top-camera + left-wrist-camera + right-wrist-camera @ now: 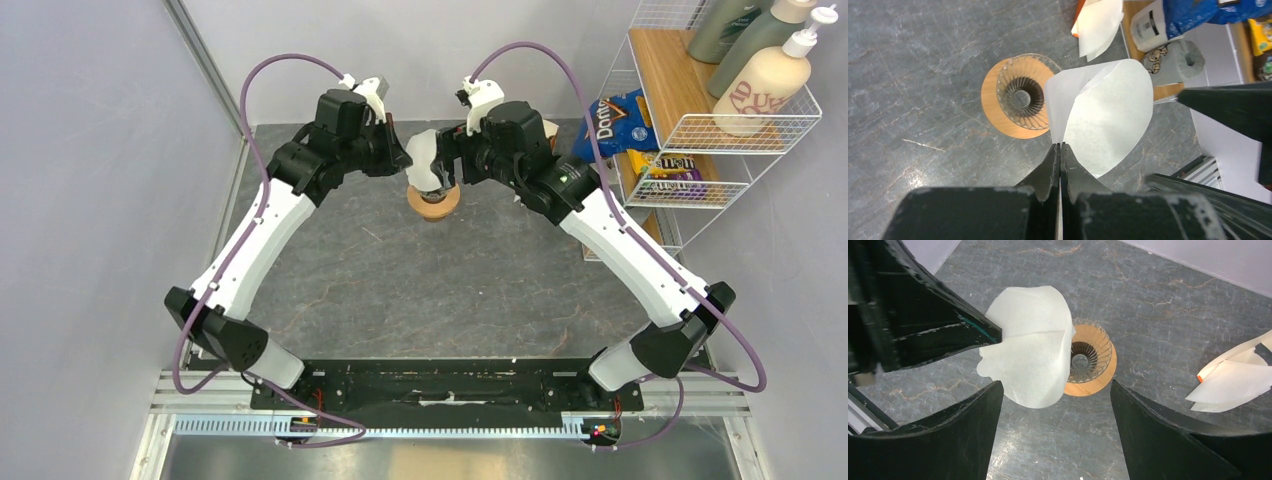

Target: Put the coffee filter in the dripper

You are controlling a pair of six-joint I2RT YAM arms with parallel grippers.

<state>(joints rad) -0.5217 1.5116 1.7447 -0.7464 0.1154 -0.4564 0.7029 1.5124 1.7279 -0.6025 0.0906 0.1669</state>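
Observation:
The dripper (433,200), a clear ribbed glass cone in a round tan wooden collar, stands on the table at the back middle; it also shows in the left wrist view (1020,95) and the right wrist view (1089,360). My left gripper (1060,146) is shut on the edge of the white paper coffee filter (1103,117), held partly opened in the air just beside and above the dripper. The filter shows in the top view (424,158) and the right wrist view (1030,357). My right gripper (1055,390) is open and empty, just beyond the filter, facing the left one.
A stack of spare white filters (1233,382) with an orange edge lies to the right of the dripper (1098,22). A wire rack (700,130) with bottles, a Doritos bag and sweets stands at the back right. A grey roll (1178,62) lies near it.

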